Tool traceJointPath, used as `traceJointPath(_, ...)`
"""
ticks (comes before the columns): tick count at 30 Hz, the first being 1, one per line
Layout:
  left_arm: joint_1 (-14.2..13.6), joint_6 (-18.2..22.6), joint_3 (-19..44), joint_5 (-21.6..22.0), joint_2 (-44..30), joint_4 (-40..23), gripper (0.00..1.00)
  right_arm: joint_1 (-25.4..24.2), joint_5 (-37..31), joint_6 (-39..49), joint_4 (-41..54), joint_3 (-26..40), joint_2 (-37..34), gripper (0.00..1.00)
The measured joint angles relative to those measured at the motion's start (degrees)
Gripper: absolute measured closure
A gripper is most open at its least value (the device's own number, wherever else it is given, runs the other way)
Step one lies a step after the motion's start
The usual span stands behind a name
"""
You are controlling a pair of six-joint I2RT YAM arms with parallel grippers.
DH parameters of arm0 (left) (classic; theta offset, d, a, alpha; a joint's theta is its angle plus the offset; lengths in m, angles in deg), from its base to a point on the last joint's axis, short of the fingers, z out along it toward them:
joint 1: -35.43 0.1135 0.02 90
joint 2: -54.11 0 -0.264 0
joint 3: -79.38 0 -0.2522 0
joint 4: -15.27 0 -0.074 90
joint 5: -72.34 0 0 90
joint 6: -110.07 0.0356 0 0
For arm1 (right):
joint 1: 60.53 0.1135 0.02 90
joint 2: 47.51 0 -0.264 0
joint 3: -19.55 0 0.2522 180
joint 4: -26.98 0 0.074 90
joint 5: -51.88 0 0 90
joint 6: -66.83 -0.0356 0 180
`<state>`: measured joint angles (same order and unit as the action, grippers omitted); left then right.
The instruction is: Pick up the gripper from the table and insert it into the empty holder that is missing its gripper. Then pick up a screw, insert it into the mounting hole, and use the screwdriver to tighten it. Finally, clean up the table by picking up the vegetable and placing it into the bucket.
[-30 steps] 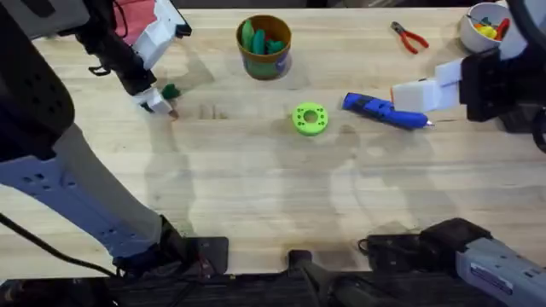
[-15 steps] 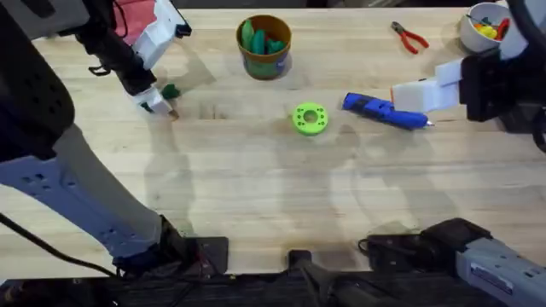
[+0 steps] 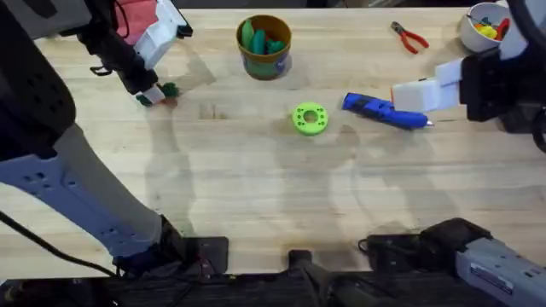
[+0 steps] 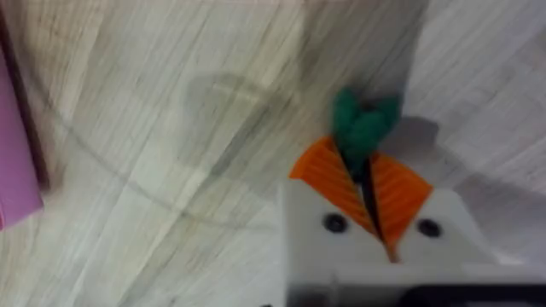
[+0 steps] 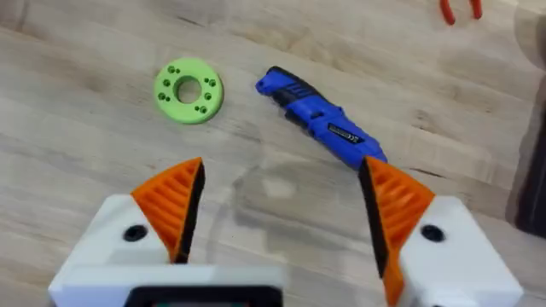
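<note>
Clamping the vegetable between its orange pads, the left gripper sits at the table. Right gripper hangs spread wide, nothing held, near the screwdriver.

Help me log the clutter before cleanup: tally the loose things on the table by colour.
Green: 2, the round disc and the vegetable in the left gripper
Blue: 1, the screwdriver
Red: 1, the pliers
Tan-brown: 1, the bucket
White: 1, the bowl
Pink: 1, the pouch
Total: 7
</note>
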<state>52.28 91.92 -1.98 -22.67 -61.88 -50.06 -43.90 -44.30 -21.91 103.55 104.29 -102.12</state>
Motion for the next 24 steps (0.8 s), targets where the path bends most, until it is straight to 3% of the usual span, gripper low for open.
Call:
traceJointPath(2, -0.02, 0.15, 0.02, -0.13, -0.17, 0.00, 0.982, -0.02, 0.00, 0.00, 0.02, 0.00, 0.00, 0.008)
traceJointPath(15, -0.04, 0.16, 0.36, -0.62, -0.22, -0.71, 0.977, 0.00, 0.00, 0.00, 0.00, 0.00, 0.00, 0.008)
traceJointPath(24, -0.10, -0.37, 7.16, -9.40, 0.23, -9.54, 0.977, -0.01, 0.00, 0.00, 0.02, 0.00, 0.00, 0.008)
